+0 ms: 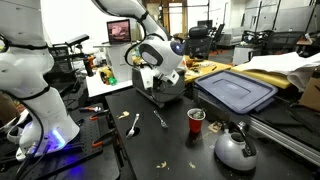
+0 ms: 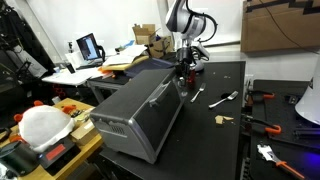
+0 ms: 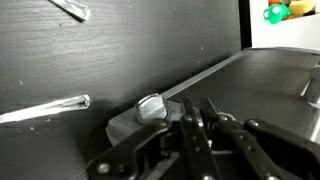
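The end effector (image 3: 198, 118) hangs at one end of the silver toaster (image 3: 270, 85). Its fingers are drawn almost together with only a slit between them, and it most likely holds something. Just ahead of the fingertips, the pale knob (image 3: 149, 107) juts from the toaster's lower edge. Past that edge the dark desk (image 3: 60, 60) lies open, apart from two shiny metal utensils (image 3: 45, 108) not far from the knob. In an exterior view, a red cup (image 1: 196, 120) and a kettle (image 1: 235, 150) stand on the camera side of the toaster, well apart from it. A lidded bin (image 1: 235, 92) sits beside the toaster, with a bare strip of desk between them.
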{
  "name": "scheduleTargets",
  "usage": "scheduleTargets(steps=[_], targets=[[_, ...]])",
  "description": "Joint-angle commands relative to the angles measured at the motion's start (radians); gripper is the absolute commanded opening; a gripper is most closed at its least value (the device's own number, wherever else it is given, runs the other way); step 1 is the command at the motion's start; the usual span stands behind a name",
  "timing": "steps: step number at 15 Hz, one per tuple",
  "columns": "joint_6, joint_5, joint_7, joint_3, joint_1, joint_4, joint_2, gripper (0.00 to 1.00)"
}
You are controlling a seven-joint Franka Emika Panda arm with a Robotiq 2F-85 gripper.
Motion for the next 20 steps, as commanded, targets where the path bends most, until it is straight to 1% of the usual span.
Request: scheduleTargets(steps=[1,9,20], targets=[[-0.041,0.127,-0.04,0.008,-0.007,0.013,0.037,0.03],[-0.118,0.265,-0.136,-0.012,-0.022,0.017,0.075,0.03],[-0.273,0.473,-0.257,-0.045,-0.043,0.012,0.156,0.03]])
